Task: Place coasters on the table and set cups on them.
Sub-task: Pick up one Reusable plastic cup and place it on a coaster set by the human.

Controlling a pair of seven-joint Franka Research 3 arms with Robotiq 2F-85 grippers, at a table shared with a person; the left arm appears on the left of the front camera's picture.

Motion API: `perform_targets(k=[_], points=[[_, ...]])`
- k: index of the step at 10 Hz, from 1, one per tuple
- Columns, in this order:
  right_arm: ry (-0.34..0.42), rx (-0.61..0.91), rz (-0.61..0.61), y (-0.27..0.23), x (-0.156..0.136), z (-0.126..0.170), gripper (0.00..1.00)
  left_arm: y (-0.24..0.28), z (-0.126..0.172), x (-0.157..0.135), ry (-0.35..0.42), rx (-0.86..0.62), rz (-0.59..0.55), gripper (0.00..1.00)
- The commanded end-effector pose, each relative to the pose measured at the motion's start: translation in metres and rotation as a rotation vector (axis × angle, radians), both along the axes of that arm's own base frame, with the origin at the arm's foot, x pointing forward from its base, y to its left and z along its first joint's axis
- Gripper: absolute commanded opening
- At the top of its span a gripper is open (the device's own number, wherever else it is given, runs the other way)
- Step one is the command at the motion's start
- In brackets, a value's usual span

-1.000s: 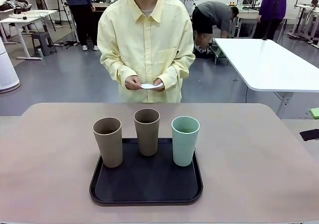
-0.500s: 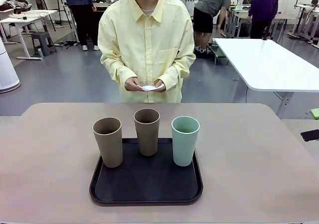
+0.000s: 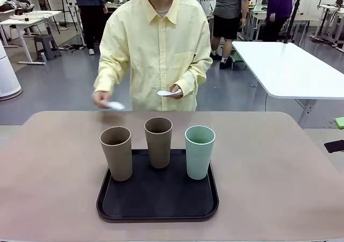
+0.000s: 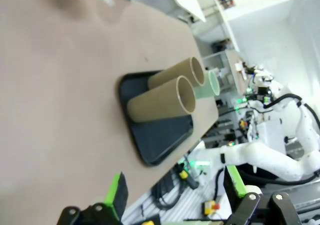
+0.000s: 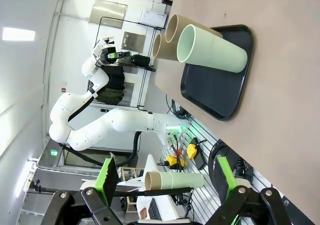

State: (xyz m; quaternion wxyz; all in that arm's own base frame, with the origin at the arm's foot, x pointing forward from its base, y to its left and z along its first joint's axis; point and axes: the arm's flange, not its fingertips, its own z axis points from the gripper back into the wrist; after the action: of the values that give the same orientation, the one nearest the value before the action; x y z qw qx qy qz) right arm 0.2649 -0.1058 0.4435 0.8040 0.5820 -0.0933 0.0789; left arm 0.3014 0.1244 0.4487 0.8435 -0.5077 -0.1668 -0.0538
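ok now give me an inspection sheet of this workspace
surface: beige table, bare around the black tray
job's things: two brown cups and a mint cup upright on the tray; coasters held by the person, none on the table
clutter: nothing seen
tools: left tool and right tool open, empty
cables: black cables off the table's near edge
surroundings: white table at far right, people behind

- Setting: robotics laboratory, one large open hall.
- Floor [image 3: 64, 86]: plain grey, slightly glossy.
- Furniture: white table [image 3: 290, 70], smaller worktable [image 3: 24, 21], grey stool [image 3: 47, 45].
- Equipment: white robot arm [image 5: 115, 122]; loose cables and a yellow box with a red button [image 4: 212, 206] below it.
- Occupants: people [image 3: 231, 5] standing at the far benches.
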Motion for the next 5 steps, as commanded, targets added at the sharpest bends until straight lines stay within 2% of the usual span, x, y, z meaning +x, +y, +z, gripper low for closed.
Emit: perform_targets(k=[1, 5], points=[[-0.006, 0.011, 0.003, -0.0004, 0.0011, -0.0008, 1.00, 0.0014, -0.0001, 0.0004, -0.008, -0.013, -0.001, 1.00], [-0.006, 0.011, 0.003, -0.0004, 0.0011, -0.0008, 1.00, 0.0014, -0.0001, 0.0004, -0.008, -0.013, -0.001, 1.00]])
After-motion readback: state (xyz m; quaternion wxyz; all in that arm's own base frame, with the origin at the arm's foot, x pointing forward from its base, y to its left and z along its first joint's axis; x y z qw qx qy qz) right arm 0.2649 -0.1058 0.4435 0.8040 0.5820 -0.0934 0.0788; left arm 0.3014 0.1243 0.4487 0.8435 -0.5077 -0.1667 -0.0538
